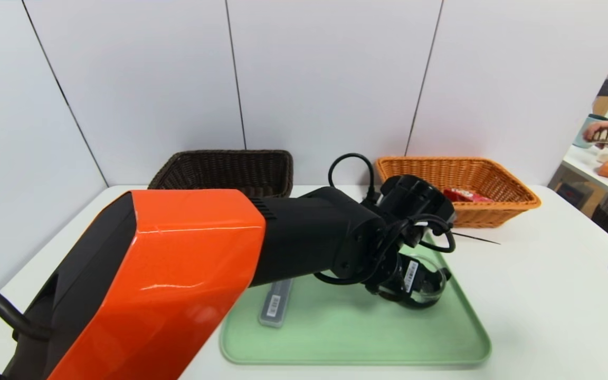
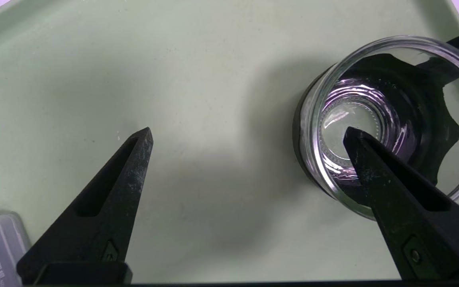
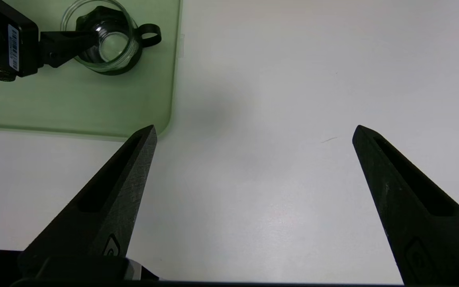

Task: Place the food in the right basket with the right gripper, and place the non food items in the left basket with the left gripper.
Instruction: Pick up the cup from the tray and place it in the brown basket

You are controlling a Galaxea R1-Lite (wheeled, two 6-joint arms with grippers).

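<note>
White desk (image 1: 547, 306) against pale panels; dark basket (image 1: 219, 158) far left, contents mostly hidden; grey case (image 1: 274, 309) on the tray (image 1: 357, 353), still to sort; left gripper (image 2: 248, 131) wide open over the glass mug (image 2: 313, 135), also left to do; red packet (image 1: 467, 196) already in the orange basket (image 1: 510, 195); right gripper (image 3: 256, 129) open, idle near right.
</note>
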